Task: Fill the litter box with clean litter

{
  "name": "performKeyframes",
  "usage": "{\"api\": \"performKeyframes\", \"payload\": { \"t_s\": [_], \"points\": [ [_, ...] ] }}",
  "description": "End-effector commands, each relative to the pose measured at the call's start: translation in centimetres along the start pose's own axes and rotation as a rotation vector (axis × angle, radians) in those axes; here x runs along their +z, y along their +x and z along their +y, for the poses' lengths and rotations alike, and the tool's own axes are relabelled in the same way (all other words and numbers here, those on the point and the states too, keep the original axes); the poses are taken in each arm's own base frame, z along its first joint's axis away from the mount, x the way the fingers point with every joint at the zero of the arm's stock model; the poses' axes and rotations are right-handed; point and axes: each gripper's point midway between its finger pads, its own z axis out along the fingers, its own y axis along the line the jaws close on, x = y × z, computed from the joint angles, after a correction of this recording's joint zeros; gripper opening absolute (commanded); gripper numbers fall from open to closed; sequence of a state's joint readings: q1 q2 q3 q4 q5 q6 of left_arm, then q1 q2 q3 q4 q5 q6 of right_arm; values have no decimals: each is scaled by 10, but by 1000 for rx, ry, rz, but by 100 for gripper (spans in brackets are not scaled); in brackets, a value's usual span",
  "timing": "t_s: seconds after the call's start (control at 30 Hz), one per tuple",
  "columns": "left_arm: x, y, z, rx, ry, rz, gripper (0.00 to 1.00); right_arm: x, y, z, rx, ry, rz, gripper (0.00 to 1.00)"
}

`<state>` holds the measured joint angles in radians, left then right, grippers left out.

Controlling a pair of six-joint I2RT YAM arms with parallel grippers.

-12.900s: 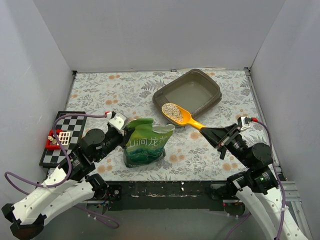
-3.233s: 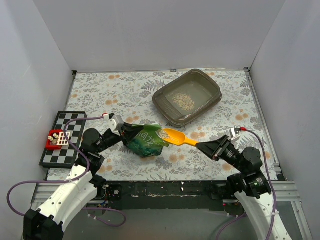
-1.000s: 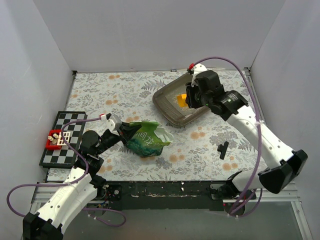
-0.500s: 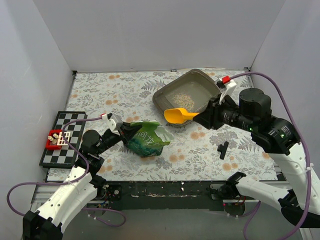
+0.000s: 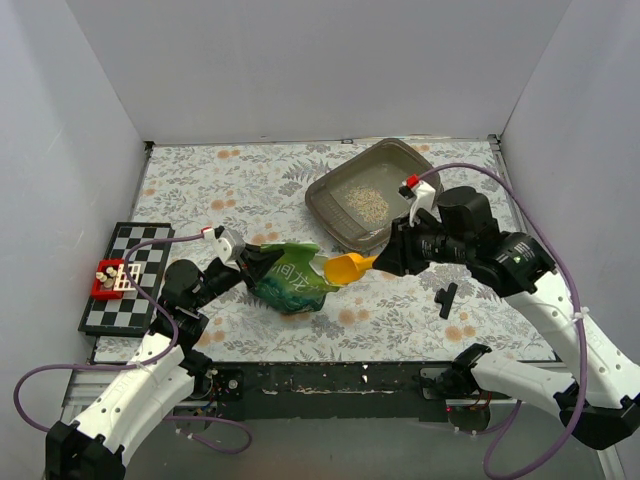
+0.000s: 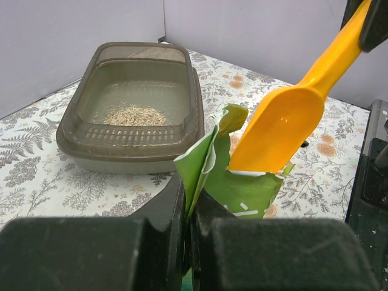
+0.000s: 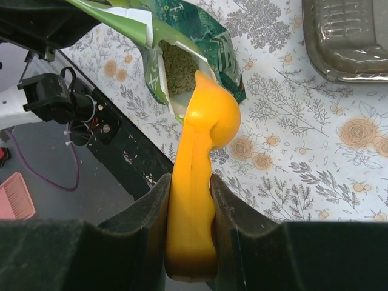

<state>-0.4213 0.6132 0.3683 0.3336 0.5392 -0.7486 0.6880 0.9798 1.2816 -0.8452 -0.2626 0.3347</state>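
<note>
The shallow grey-brown plastic litter box point(image 5: 327, 221) is set at the far right of the floral-patterned desk point(image 5: 220, 180), and a small patch of pale beige clean litter point(image 5: 369, 204) is spread over its floor. A glossy green printed bag point(image 5: 290, 278) is propped near the desk's front edge, its torn top edge pinched between the closed fingers of the left hand point(image 6: 188, 200). More granules are seen inside the bag's open mouth. The handle of a yellow-orange plastic scoop point(image 5: 348, 267) is clamped in the right hand point(image 7: 190, 224), and the scoop's bowl is held at the bag's mouth, apart from the litter box.
</note>
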Motion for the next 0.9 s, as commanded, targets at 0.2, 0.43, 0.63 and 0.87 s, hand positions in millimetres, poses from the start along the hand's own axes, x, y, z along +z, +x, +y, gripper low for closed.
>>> {"api": "performKeyframes", "payload": {
  "t_s": [0.2,0.43,0.63,0.87],
  "points": [
    [-2,2,-4,-6,11,7,0,51,-3,15,87,-77,10,1],
    [-2,1,-4,-7,10,5,0,86,2,-1,227,26,102,1],
    [-3,-4,1,2,-24,-10,0,101,14,-19,257,182,271,1],
    [-5,-7,5,12,-49,-17,0,132,51,-37,291,256,421,1]
  ]
}}
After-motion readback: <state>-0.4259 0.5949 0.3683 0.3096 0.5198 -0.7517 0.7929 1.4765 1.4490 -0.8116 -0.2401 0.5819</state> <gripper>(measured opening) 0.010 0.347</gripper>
